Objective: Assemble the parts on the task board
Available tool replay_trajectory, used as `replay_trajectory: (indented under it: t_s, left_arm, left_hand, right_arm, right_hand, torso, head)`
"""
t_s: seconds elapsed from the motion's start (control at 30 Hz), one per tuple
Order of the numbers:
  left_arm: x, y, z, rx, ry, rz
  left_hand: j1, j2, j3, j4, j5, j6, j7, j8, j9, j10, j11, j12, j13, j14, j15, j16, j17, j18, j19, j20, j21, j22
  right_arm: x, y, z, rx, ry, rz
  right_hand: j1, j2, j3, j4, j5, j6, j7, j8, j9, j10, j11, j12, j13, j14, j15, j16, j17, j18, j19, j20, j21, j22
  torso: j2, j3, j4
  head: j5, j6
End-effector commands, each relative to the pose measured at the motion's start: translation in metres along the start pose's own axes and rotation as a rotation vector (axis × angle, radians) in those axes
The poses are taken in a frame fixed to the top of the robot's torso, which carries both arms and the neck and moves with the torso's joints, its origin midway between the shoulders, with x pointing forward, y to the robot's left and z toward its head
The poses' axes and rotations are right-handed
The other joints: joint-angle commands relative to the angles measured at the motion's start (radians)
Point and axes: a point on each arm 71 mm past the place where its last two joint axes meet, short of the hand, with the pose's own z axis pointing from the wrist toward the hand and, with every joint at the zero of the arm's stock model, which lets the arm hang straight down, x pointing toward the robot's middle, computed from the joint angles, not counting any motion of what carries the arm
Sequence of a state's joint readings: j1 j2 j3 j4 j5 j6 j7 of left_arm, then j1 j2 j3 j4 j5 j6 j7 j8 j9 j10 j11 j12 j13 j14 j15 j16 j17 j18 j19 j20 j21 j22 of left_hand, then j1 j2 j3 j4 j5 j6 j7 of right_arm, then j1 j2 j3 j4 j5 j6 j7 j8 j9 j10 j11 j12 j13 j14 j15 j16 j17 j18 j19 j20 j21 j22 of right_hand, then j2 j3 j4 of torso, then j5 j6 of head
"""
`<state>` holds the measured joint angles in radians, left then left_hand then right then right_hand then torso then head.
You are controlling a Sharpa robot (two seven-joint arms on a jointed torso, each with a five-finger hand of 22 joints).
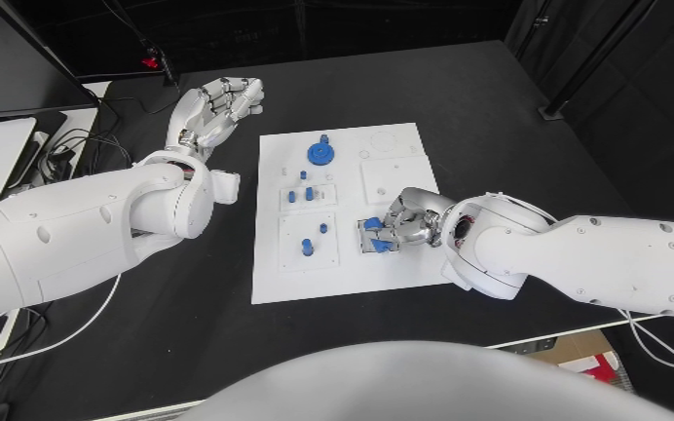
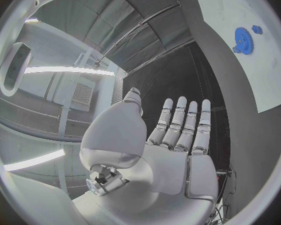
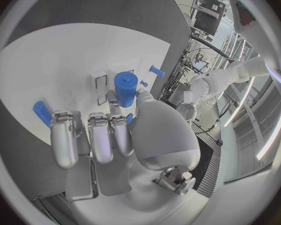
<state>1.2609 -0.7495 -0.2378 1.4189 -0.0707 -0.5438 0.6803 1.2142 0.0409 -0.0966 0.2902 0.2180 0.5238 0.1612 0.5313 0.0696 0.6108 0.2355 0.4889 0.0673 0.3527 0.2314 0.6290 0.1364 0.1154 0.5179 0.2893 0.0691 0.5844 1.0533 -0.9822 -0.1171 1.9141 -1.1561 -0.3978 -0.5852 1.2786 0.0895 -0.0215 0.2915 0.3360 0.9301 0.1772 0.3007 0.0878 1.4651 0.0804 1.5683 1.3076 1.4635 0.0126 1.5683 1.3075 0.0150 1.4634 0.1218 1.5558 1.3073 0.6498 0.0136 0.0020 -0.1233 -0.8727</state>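
Gripping a blue part (image 3: 125,88), the right hand (image 1: 397,224) sits low on the task board (image 1: 302,285), fingers curled around the cylinder at about four o'clock from the board's middle. Over at ten o'clock the left hand (image 1: 213,111) hovers off the board above the black desk (image 1: 464,90), fingers straight and holding nothing. A blue gear (image 1: 323,154) lies near the board's twelve o'clock edge.

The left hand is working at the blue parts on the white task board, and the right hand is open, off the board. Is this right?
No, the hands are swapped. In the head view the right hand is at the blue parts on the task board, while the left hand is open, off the board.
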Motion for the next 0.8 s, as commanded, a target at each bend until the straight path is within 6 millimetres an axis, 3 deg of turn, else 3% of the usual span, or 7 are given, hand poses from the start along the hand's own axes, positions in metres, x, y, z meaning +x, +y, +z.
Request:
replay_trajectory:
  t_s: [0.03, 0.47, 0.8]
  left_arm:
    - [0.0009, -0.0091, 0.0001, 0.115, 0.007, -0.008]
    - [0.001, -0.009, 0.0003, 0.114, 0.008, -0.008]
    - [0.0014, -0.0088, 0.0005, 0.113, 0.009, -0.009]
  left_hand:
    - [-0.003, 0.01, -0.007, 0.001, 0.006, -0.004, 0.109, 0.003, -0.001, -0.003, -0.005, 0.004, -0.001, -0.008, 0.0, 0.003, -0.001, 0.001, 0.005, 0.001, 0.004, -0.001]
    - [-0.002, 0.011, -0.008, 0.001, 0.006, -0.004, 0.109, 0.004, -0.001, -0.003, -0.005, 0.004, -0.001, -0.008, 0.0, 0.004, -0.002, 0.001, 0.005, 0.001, 0.004, -0.002]
    - [-0.002, 0.011, -0.008, 0.001, 0.006, -0.004, 0.109, 0.004, -0.001, -0.003, -0.005, 0.004, -0.001, -0.008, 0.0, 0.004, -0.002, 0.001, 0.005, 0.001, 0.004, -0.002]
  right_arm:
    - [0.0019, 0.0022, 0.0002, -0.012, 0.012, -0.023]
    - [0.0025, 0.0027, 0.002, -0.012, 0.017, -0.052]
    - [0.0024, 0.0028, 0.003, -0.014, 0.016, -0.069]
  right_hand:
    - [-0.013, -0.003, -0.012, 0.0, -0.012, 0.041, -0.034, -0.008, -0.001, 0.106, -0.002, 0.003, 0.263, 0.107, -0.001, 0.002, 0.263, -0.008, 0.09, 0.0, -0.006, 0.254]
    - [-0.053, -0.018, -0.075, -0.001, -0.102, 0.053, -0.032, -0.036, -0.002, 0.106, -0.001, 0.003, 0.263, 0.107, -0.002, 0.002, 0.263, -0.007, 0.087, -0.001, -0.009, 0.253]
    - [-0.081, -0.031, -0.118, 0.0, -0.14, 0.046, -0.026, -0.052, -0.003, 0.106, 0.004, 0.003, 0.263, 0.107, 0.0, 0.002, 0.263, -0.006, 0.084, 0.0, -0.013, 0.251]
  torso:
    - [0.0, -0.0005, 0.0001]
    - [0.0, -0.0005, -0.0001]
    - [0.0, -0.0002, -0.0003]
  head:
    - [0.001, 0.0]
    - [0.001, 0.0]
    - [0.003, 0.0]
